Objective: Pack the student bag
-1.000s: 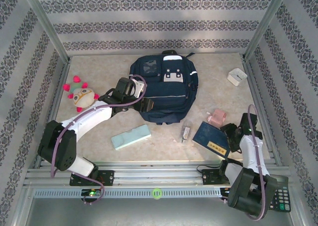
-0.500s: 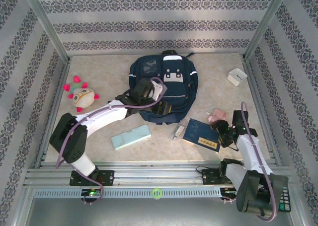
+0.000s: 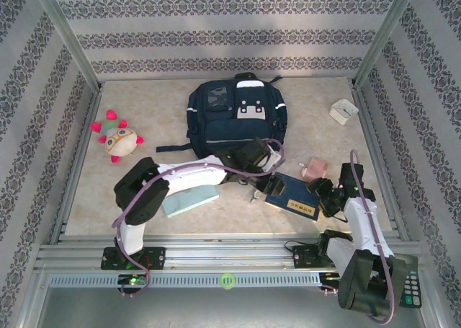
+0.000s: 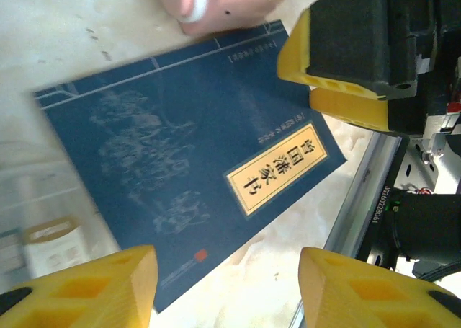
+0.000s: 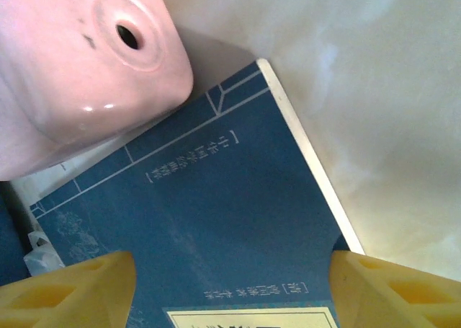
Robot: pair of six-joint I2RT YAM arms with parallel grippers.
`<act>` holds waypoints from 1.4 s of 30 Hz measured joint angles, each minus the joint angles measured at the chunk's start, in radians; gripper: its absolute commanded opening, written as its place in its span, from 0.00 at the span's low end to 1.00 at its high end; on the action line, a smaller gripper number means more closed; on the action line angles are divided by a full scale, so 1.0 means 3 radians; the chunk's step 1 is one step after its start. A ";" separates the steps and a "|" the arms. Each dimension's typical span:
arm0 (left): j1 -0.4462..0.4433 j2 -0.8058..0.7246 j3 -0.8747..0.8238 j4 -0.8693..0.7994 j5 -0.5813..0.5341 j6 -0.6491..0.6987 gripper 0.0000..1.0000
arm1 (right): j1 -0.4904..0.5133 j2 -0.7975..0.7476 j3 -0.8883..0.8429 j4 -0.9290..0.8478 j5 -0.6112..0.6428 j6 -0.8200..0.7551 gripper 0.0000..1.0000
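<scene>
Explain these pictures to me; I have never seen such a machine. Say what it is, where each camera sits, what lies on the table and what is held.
These are two robot arms bolted at the near edge of a table. Each ends in a gripper with two yellow fingers. The wide picture looks down from above and behind the arms. The two close-ups come from a camera on each wrist. On the table lie a navy student bag, a plush toy, a small white box, a pale green case, a pink object and a blue book. The left gripper and the right gripper both hover over the book, jaws open. Nothing is held.
</scene>
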 measured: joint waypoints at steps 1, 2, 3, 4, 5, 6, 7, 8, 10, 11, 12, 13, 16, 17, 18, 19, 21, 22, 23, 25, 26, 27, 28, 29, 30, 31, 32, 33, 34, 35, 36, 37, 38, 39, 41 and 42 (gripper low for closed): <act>-0.0033 0.0080 0.0088 -0.0060 -0.0003 0.0014 0.55 | -0.0001 0.0000 -0.0010 0.0013 0.0000 -0.0004 0.71; -0.0066 0.0149 0.0161 -0.0099 -0.0006 0.0029 0.55 | -0.0001 0.0000 -0.0011 0.0019 0.0000 -0.0004 0.71; -0.0092 0.0203 0.0205 -0.0123 -0.0009 0.0037 0.55 | -0.0001 0.0000 -0.0011 0.0023 0.0000 -0.0004 0.71; -0.0102 0.0235 0.0225 -0.0156 -0.0009 0.0042 0.55 | -0.0001 0.0000 -0.0013 0.0024 0.0000 -0.0005 0.71; -0.0112 0.0267 0.0239 -0.0197 -0.0020 0.0046 0.55 | -0.0001 0.0000 -0.0013 0.0025 0.0000 -0.0009 0.72; -0.0121 0.0299 0.0258 -0.0247 -0.0032 0.0047 0.55 | -0.0001 0.0001 -0.0013 0.0027 -0.0001 -0.0019 0.71; -0.0125 0.0328 0.0275 -0.0282 -0.0041 0.0048 0.55 | -0.0001 0.0008 -0.0013 0.0029 -0.0001 -0.0032 0.71; -0.0125 0.0362 0.0294 -0.0312 -0.0066 0.0048 0.55 | -0.0001 0.0020 -0.0013 0.0034 0.0000 -0.0055 0.72; -0.0125 0.0421 0.0323 -0.0367 -0.0123 0.0050 0.55 | -0.0003 0.0043 -0.0005 0.0028 0.0009 -0.0080 0.72; -0.0125 0.0444 0.0324 -0.0393 -0.0160 0.0051 0.55 | -0.0003 0.0046 0.0003 0.0020 0.0013 -0.0094 0.73; -0.0125 0.0459 0.0324 -0.0426 -0.0195 0.0058 0.56 | -0.0001 0.0046 0.0019 0.0003 0.0017 -0.0121 0.73; -0.0125 0.0470 0.0324 -0.0455 -0.0219 0.0060 0.56 | -0.0001 0.0046 0.0042 -0.0020 0.0039 -0.0148 0.73; -0.0125 0.0497 0.0357 -0.0504 -0.0286 0.0072 0.56 | -0.0003 0.0043 0.0136 -0.0117 0.0131 -0.0223 0.74; -0.0125 0.0500 0.0367 -0.0520 -0.0322 0.0075 0.57 | -0.0003 0.0043 0.0175 -0.0155 0.0158 -0.0247 0.75; -0.0125 0.0500 0.0367 -0.0530 -0.0359 0.0078 0.57 | -0.0004 0.0043 0.0209 -0.0174 0.0178 -0.0262 0.75; -0.0125 0.0500 0.0367 -0.0543 -0.0387 0.0084 0.58 | -0.0010 0.0043 0.0226 -0.0183 0.0191 -0.0275 0.75; -0.0125 0.0498 0.0367 -0.0546 -0.0444 0.0089 0.58 | -0.0027 0.0047 0.0242 -0.0192 0.0216 -0.0314 0.75; -0.0125 0.0498 0.0367 -0.0546 -0.0467 0.0097 0.58 | -0.0027 0.0061 0.0242 -0.0193 0.0219 -0.0320 0.75; -0.0125 0.0498 0.0367 -0.0546 -0.0486 0.0099 0.58 | -0.0033 0.0094 0.0242 -0.0192 0.0224 -0.0332 0.75; -0.0125 0.0498 0.0367 -0.0547 -0.0511 0.0111 0.55 | -0.0032 0.0195 0.0242 -0.0191 0.0228 -0.0342 0.75; -0.0123 0.0500 0.0367 -0.0547 -0.0523 0.0112 0.53 | -0.0032 0.0263 0.0242 -0.0191 0.0228 -0.0343 0.75; -0.0123 0.0500 0.0367 -0.0547 -0.0533 0.0120 0.50 | -0.0032 0.0324 0.0242 -0.0187 0.0228 -0.0343 0.75; -0.0123 0.0506 0.0367 -0.0549 -0.0539 0.0125 0.49 | -0.0031 0.0378 0.0240 -0.0178 0.0226 -0.0342 0.75; -0.0123 0.0509 0.0367 -0.0549 -0.0549 0.0125 0.48 | -0.0028 0.0423 0.0239 -0.0163 0.0225 -0.0342 0.74; -0.0123 0.0512 0.0367 -0.0549 -0.0559 0.0125 0.48 | -0.0022 0.0468 0.0235 -0.0126 0.0215 -0.0341 0.73; -0.0123 0.0514 0.0367 -0.0548 -0.0562 0.0126 0.47 | -0.0020 0.0507 0.0234 -0.0095 0.0191 -0.0342 0.72; -0.0123 0.0514 0.0367 -0.0548 -0.0571 0.0126 0.47 | -0.0015 0.0557 0.0233 -0.0050 0.0160 -0.0343 0.70; -0.0123 0.0519 0.0367 -0.0544 -0.0573 0.0126 0.46 | -0.0017 0.0607 0.0231 -0.0005 0.0114 -0.0354 0.68; -0.0123 0.0519 0.0367 -0.0542 -0.0576 0.0127 0.46 | -0.0017 0.0654 0.0231 0.0037 0.0064 -0.0365 0.66; -0.0123 0.0520 0.0369 -0.0540 -0.0584 0.0128 0.46 | -0.0018 0.0692 0.0233 0.0052 0.0031 -0.0378 0.63; -0.0123 0.0526 0.0378 -0.0543 -0.0585 0.0130 0.46 | -0.0027 0.0698 0.0233 0.0050 0.0014 -0.0390 0.61; -0.0123 0.0532 0.0387 -0.0543 -0.0593 0.0132 0.46 | -0.0025 0.0688 0.0233 0.0052 -0.0015 -0.0399 0.59; -0.0123 0.0539 0.0394 -0.0540 -0.0604 0.0135 0.46 | -0.0020 0.0678 0.0231 0.0086 -0.0130 -0.0403 0.59; -0.0123 0.0547 0.0404 -0.0544 -0.0629 0.0135 0.46 | -0.0003 0.0660 0.0231 0.0128 -0.0248 -0.0404 0.58; -0.0117 0.0558 0.0412 -0.0570 -0.0665 0.0139 0.46 | 0.0004 0.0535 0.0235 0.0183 -0.0454 -0.0403 0.57; -0.0107 0.0562 0.0427 -0.0591 -0.0673 0.0148 0.46 | 0.0003 0.0432 0.0242 0.0197 -0.0556 -0.0402 0.56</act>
